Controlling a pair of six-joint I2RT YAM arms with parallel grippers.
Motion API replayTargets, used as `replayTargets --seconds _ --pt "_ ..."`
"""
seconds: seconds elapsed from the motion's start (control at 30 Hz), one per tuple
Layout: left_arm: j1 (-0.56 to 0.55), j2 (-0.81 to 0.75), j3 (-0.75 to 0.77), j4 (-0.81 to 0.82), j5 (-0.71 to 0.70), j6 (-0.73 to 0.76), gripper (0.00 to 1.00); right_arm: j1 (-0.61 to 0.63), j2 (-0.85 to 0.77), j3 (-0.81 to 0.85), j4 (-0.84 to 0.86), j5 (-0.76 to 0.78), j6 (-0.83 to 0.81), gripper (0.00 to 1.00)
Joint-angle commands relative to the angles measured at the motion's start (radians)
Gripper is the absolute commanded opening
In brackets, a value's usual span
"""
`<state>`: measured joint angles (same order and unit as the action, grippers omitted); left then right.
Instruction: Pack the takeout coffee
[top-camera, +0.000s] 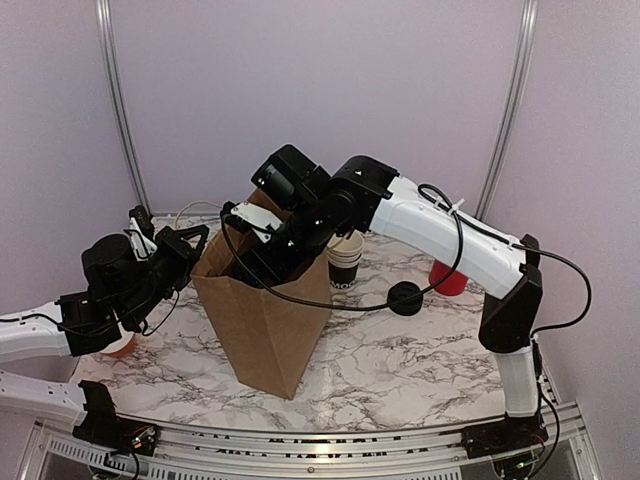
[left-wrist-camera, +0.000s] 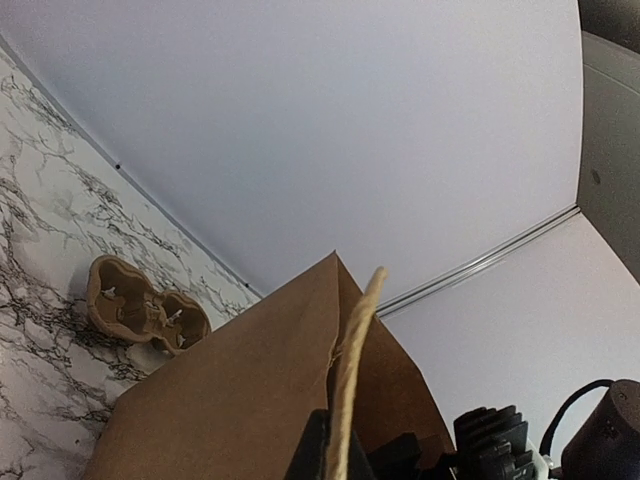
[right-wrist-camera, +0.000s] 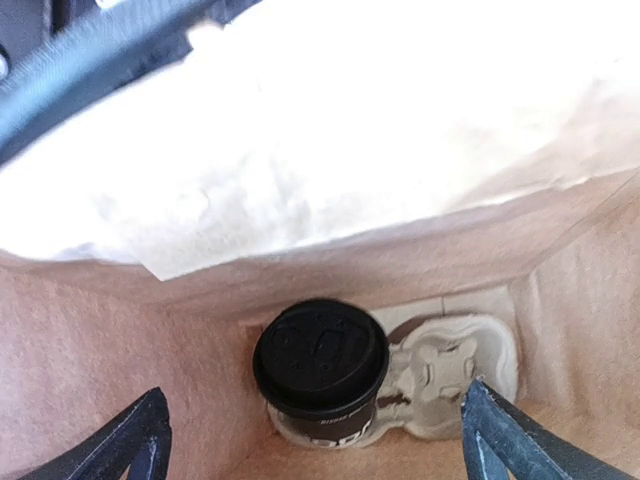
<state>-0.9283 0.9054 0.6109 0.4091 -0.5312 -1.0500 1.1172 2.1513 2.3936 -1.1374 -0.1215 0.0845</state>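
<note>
At the bag's left rim, left gripper pinched shut on the twine handle, steadying the paper bag. Right gripper is inside the mouth, jaws spread wide, nothing held. The takeout coffee sits straight below it, upright, lidded, seated in a pulp carrier on the bag floor, with bag walls close on both sides. Outside, rightward: cup stack, loose lid, red cup
</note>
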Motion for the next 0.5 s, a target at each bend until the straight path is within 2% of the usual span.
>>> replayTargets --seconds 0.0,0.27,0.47 --pt "0.007 0.003 0.012 -0.027 0.018 0.039 0.00 0.009 -0.051 0.037 0.023 0.055 -0.019 0.98" --pt "0.003 0.083 0.109 -0.028 0.182 0.144 0.00 -0.012 -0.121 -0.018 0.139 0.121 0.017 0.98" --pt "-0.005 0.101 0.117 -0.027 0.206 0.144 0.00 -0.037 -0.209 -0.108 0.277 0.106 0.034 0.98"
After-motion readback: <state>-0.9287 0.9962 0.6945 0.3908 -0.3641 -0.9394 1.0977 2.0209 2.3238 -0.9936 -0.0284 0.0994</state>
